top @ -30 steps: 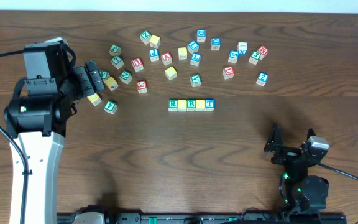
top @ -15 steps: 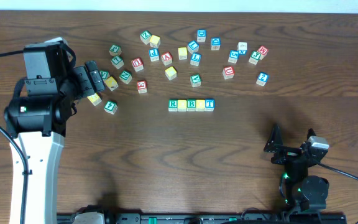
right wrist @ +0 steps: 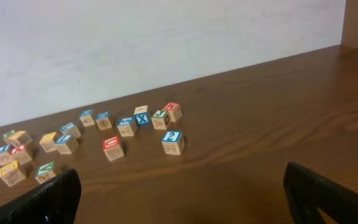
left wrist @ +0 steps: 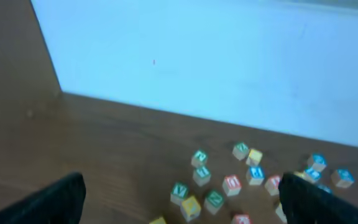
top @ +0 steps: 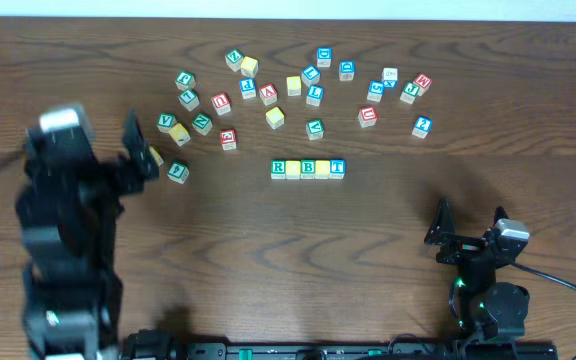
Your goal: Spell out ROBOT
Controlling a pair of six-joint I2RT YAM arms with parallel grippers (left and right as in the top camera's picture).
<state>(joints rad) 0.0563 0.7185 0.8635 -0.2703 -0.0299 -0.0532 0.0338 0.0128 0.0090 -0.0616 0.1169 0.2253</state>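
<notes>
**Asker:** How much of ROBOT was spelled at that point?

**Me:** From overhead, the row of small wooden letter cubes lay about mid-worktop, a little nearer the far edge. It looked five cubes long. R, B and T read clearly, but the two yellow-framed cubes between them were too small for me to read. If those were O's, I judged the word finished; if not, two places were left to fill. The scatter of loose wooden letter cubes lay in a band along the far edge of the dark brown wooden worktop.

**Asker:** And your grippers, from above?

**Me:** My left gripper was a blur near the left edge, just beside a loose yellow cube. From that view I could not tell how its jaws stood. My right gripper sat by the near right corner, well apart from every cube.

**Asker:** What did the left wrist show?

**Me:** Its fingers stood spread at the two lower corners of the picture with nothing between them, so it was released and carrying no cube. Loose cubes lay ahead, towards the far edge. The row did not show.

**Asker:** And the right wrist?

**Me:** Much the same: fingers wide apart and empty. Loose cubes lay beyond, a blue-topped cube marked 2 nearest. I could not pick out the row there.
</notes>
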